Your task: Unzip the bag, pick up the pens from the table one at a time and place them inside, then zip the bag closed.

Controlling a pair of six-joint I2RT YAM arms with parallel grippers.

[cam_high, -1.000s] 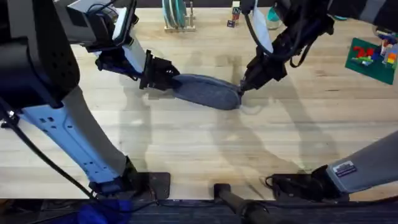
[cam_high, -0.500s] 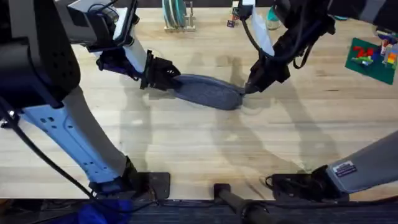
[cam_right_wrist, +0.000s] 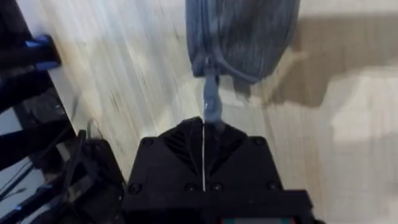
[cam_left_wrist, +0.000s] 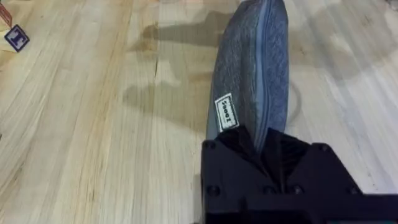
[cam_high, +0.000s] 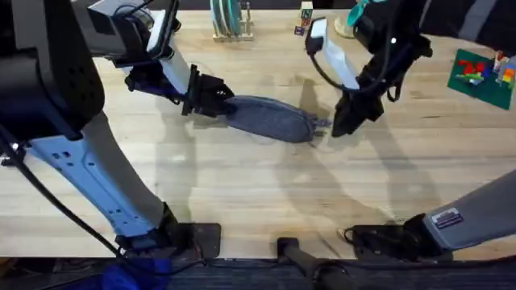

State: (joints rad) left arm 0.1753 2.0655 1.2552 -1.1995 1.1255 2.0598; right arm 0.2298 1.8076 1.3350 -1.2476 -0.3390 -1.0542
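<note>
My right gripper (cam_high: 334, 129) has drawn back off the bag (cam_high: 270, 118), fingers pressed together on the zipper tab (cam_right_wrist: 211, 99); left gripper (cam_high: 211, 98) still clamps the far end; zipper looks shut, mid-table.

right pincer (cam_right_wrist: 204, 127) pinched on the zipper pull (cam_right_wrist: 211, 102) of the bag (cam_right_wrist: 245, 34)
</note>
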